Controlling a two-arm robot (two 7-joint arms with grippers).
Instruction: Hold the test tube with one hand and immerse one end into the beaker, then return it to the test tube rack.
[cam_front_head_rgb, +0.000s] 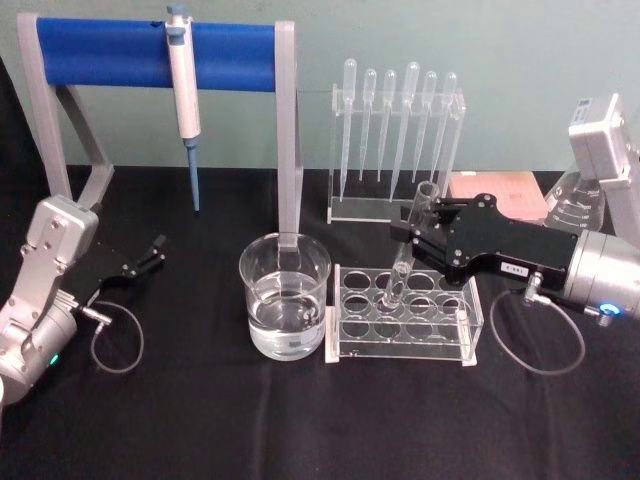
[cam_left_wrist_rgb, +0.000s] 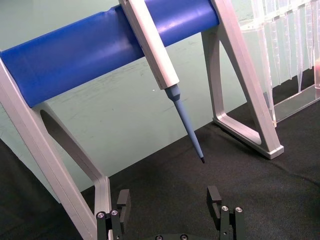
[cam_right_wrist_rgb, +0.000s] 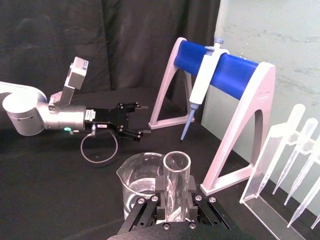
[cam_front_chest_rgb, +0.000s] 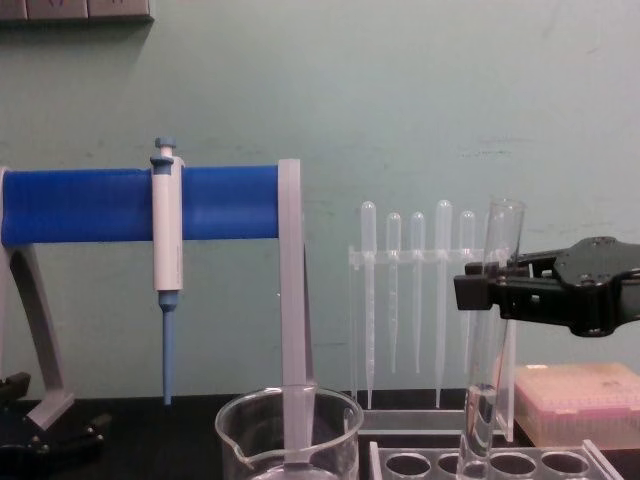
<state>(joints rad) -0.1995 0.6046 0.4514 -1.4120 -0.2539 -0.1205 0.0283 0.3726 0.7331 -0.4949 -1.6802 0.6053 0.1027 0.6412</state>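
The test tube (cam_front_head_rgb: 411, 243) is a long clear glass tube, leaning slightly, with its round lower end down at a hole of the clear tube rack (cam_front_head_rgb: 404, 316). My right gripper (cam_front_head_rgb: 413, 238) is shut on its upper half, reaching in from the right. In the chest view the test tube (cam_front_chest_rgb: 488, 340) rises above the right gripper (cam_front_chest_rgb: 478, 290). The beaker (cam_front_head_rgb: 285, 295), partly filled with clear liquid, stands just left of the rack, apart from the tube. In the right wrist view the tube's open rim (cam_right_wrist_rgb: 176, 165) sits between the fingers, the beaker (cam_right_wrist_rgb: 137, 181) beyond. My left gripper (cam_front_head_rgb: 150, 255) rests open at the far left.
A blue-barred stand (cam_front_head_rgb: 150, 52) carries a white pipettor (cam_front_head_rgb: 183, 90) with a blue tip behind the beaker. A clear rack of plastic pipettes (cam_front_head_rgb: 395, 140) stands behind the tube rack. A pink box (cam_front_head_rgb: 505, 195) and a glass flask (cam_front_head_rgb: 572, 208) sit at the back right.
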